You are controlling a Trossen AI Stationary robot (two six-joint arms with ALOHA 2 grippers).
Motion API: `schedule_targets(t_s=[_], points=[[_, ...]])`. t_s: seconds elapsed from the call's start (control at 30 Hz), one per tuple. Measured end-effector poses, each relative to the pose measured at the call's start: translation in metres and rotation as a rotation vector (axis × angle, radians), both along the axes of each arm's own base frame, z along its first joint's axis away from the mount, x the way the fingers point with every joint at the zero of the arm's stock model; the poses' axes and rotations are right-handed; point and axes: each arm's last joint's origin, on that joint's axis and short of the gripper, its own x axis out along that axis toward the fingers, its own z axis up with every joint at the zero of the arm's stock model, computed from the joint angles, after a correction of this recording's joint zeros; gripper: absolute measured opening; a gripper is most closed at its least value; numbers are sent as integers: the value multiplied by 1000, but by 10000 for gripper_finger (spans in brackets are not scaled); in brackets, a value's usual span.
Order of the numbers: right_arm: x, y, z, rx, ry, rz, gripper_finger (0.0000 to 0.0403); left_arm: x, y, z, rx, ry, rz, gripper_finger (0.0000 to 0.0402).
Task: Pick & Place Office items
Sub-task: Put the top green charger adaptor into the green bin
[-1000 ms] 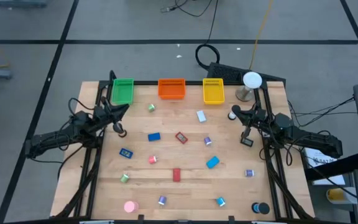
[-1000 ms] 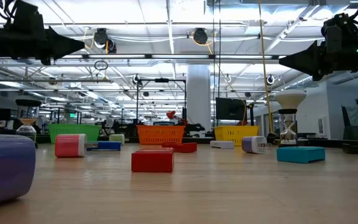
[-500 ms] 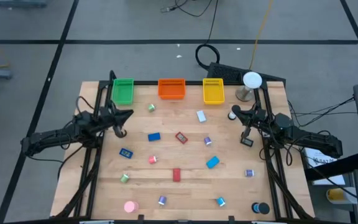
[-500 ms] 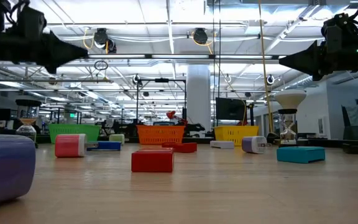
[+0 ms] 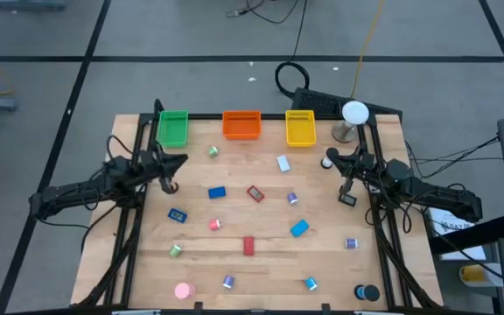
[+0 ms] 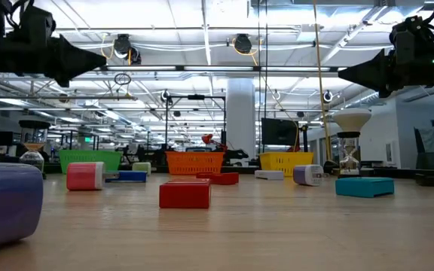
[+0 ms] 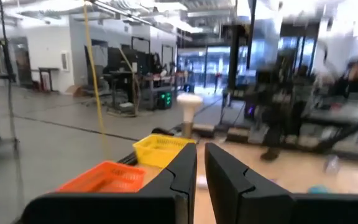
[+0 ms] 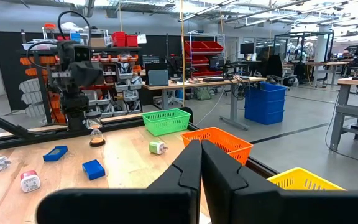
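Both arms hang above the counter with nothing held: the left gripper sits over the left edge near the green tray, its fingers a narrow slit apart and empty, and the right gripper hovers at the right side, fingers pressed together on nothing. The office items lie scattered across the middle of the counter, among them a blue block, a red block, a pink roll and a light-blue block. The step looks like choosing a first piece; the small green-and-white plug is nearest the left gripper, so a good move would be to spread the fingers first, come straight down over it and square them to its long sides. The green tray, orange tray and yellow tray stand in a row along the far edge, and from above all three look empty.
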Motion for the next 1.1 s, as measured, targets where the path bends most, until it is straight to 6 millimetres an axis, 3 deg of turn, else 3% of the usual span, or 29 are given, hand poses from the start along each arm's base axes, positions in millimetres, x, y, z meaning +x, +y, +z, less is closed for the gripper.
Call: schedule_targets(t_s=[0.53, 0.9, 1.1], points=[[0, 0, 0, 0, 0, 0, 4, -4, 0, 15, -180, -238, -35, 37], [0, 0, 0, 0, 0, 0, 4, -4, 5, 9, -186, -186, 158, 37], [0, 0, 0, 0, 0, 0, 4, 5, 5, 2, -219, -108, 125, 27]])
